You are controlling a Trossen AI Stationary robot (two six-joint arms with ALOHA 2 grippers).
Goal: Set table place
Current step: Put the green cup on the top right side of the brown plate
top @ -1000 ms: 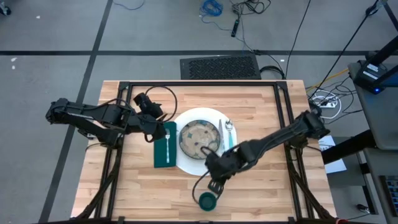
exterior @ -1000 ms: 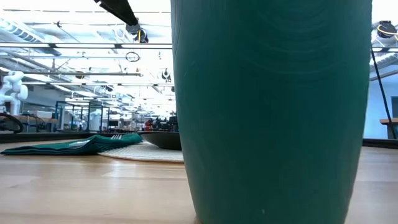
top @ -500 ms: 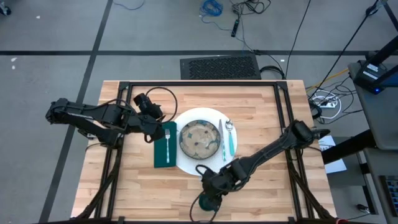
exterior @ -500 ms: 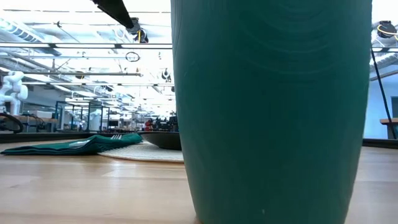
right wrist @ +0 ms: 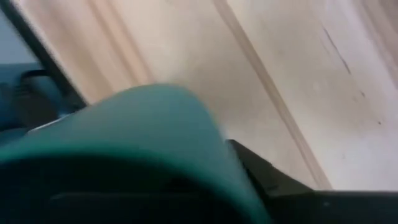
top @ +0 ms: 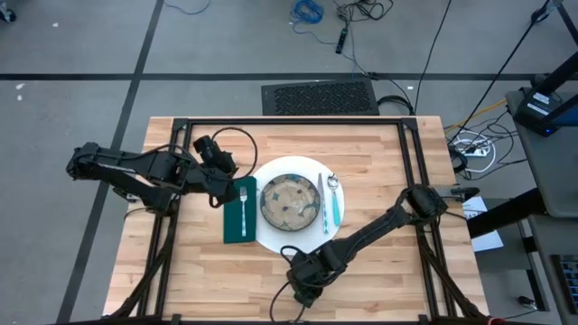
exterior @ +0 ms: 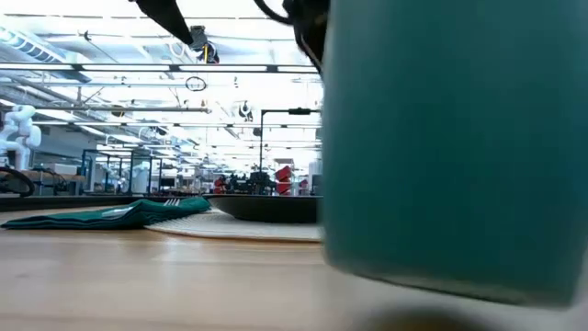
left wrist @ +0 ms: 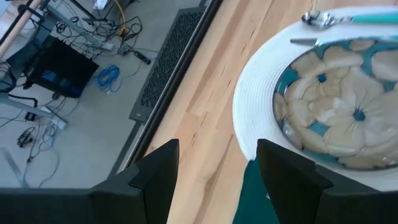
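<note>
now the right end effector (top: 302,291) grips the tilted cup (exterior: 450,147) above the table (exterior: 138,276).

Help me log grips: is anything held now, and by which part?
The right gripper holds the green cup off the table, apparently by its top rim; the left gripper holds nothing.

A dark perforated panel (top: 319,96), perhaps a mat, lies on the floor beside loose cables (top: 357,13).
</note>
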